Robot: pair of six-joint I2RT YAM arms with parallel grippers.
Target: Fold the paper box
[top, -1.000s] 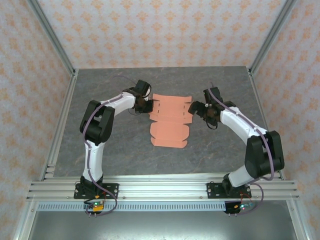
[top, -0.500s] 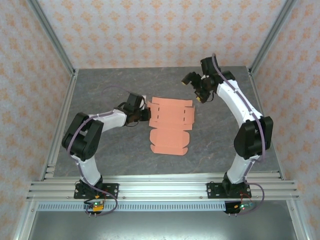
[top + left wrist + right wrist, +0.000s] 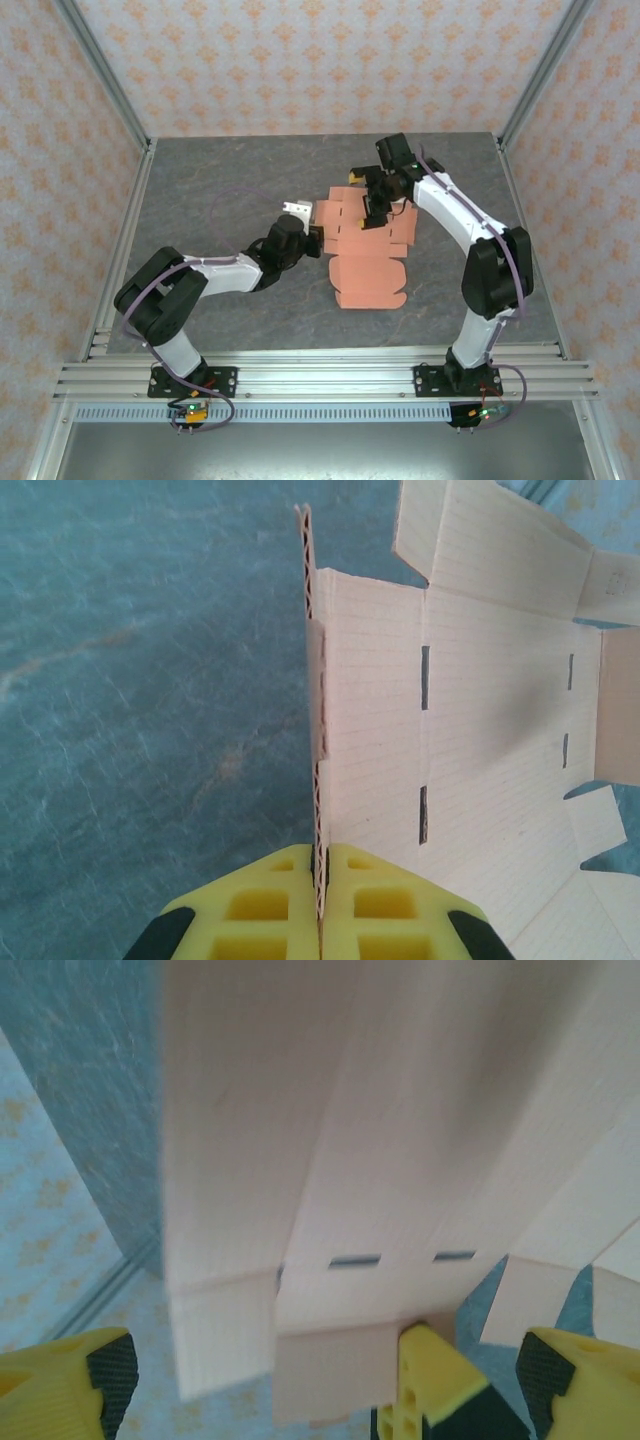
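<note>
Matt, finely ribbed paper box (image 3: 480,730)

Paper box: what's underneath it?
The table shows around the paper box, whose near panel lies on it. Anything beneath the card is covered. Left gripper clamps its edge.

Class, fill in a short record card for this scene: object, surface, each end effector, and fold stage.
Object: paper box, a salmon die-cut sheet
Surface: grey stone-patterned table
Left end effector: shut on the sheet's left edge flap, which stands upright
Right end effector: at the sheet's far end, fingers apart with card between them
Fold stage: early; near panel lies flat, far part seems lifted
</note>
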